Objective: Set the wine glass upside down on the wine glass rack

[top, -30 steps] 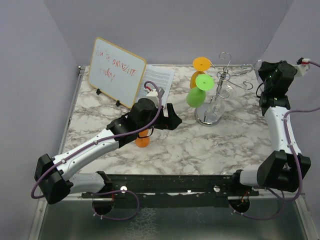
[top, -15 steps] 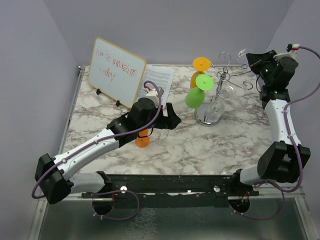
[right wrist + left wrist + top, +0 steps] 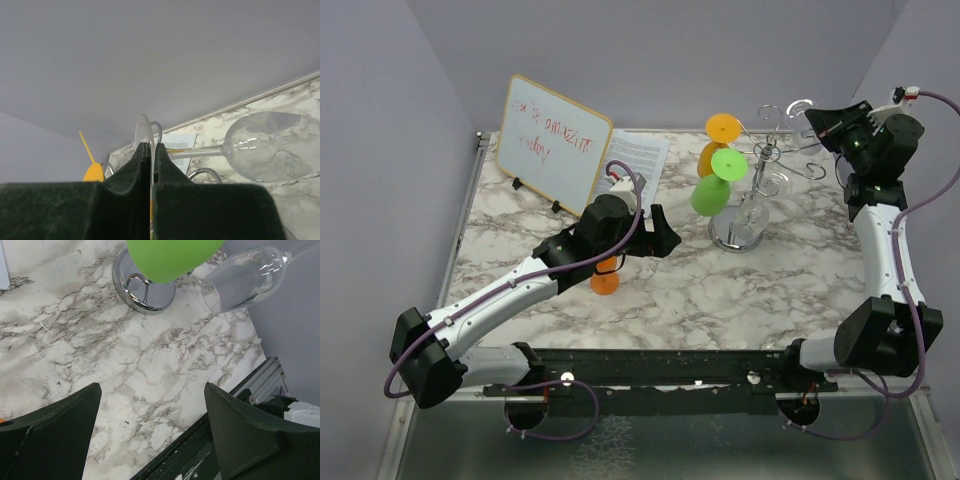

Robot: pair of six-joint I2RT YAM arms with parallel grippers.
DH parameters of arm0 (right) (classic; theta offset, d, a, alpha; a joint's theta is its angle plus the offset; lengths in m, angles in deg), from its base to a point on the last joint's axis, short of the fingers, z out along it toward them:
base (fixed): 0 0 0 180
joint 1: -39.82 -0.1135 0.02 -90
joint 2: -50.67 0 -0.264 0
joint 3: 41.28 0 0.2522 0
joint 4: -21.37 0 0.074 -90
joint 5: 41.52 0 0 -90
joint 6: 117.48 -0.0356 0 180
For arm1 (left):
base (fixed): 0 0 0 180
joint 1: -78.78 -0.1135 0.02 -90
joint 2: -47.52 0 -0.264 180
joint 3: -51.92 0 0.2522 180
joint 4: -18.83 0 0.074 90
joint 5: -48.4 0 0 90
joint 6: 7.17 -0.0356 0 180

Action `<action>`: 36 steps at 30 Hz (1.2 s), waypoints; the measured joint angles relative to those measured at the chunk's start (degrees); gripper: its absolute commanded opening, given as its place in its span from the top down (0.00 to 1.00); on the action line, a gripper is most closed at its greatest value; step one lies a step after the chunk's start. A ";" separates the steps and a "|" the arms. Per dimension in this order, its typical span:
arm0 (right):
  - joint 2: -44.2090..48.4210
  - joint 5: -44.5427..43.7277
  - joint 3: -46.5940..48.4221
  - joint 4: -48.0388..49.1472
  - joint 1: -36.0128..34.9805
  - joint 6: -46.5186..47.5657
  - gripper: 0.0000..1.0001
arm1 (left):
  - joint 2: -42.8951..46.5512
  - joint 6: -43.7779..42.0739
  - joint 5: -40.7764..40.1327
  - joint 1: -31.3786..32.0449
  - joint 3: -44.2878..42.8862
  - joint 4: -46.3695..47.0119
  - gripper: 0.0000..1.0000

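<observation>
the right end effector [image 3: 150, 150] is found higher and closer to the top of the wine glass rack [image 3: 736, 236] than a second ago. over that second it is raised out of a lower, more downward-facing pose and turned until its fingertips are aimed at the curled wire arms [image 3: 772, 111]. most of that swing is made in the first half second; since then only a slight drift toward the rack is noted.

it is clamped fully closed on the thin foot [image 3: 142, 126] of the wine glass [image 3: 262, 145], which is pinched edge-on between the fingers. the stem is carried out sideways from the fingertips and the bowl hangs beyond and below them, over the bench [image 3: 720, 292]. its mouth is tipped downward, so the glass is already inverted, though tilted.

the foot is brought to about arm height just ahead of the fingertips. whether it touches a wire cannot be told. the lift is therefore judged done, and the slide of the stem into an arm is judged to remain.

a green glass [image 3: 712, 196] is already hung on the side of the rack away from this end effector. the left end effector [image 3: 152, 432] is unchanged: it is spread wide, nothing is held, and the rack base lies ahead of it.
</observation>
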 measured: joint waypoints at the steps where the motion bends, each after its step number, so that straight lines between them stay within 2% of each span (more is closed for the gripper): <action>1: 0.37 0.42 0.00 -0.61 0.00 -0.07 0.99 | 0.00 0.00 0.00 0.00 0.02 0.00 0.15; 23: 3.54 3.15 0.00 -12.83 0.00 0.00 0.99 | 0.00 0.90 0.00 -0.37 0.85 0.00 0.15; 36: 11.32 -7.80 0.00 -15.61 0.00 2.16 0.99 | 0.00 0.92 0.00 -0.37 0.85 0.00 0.15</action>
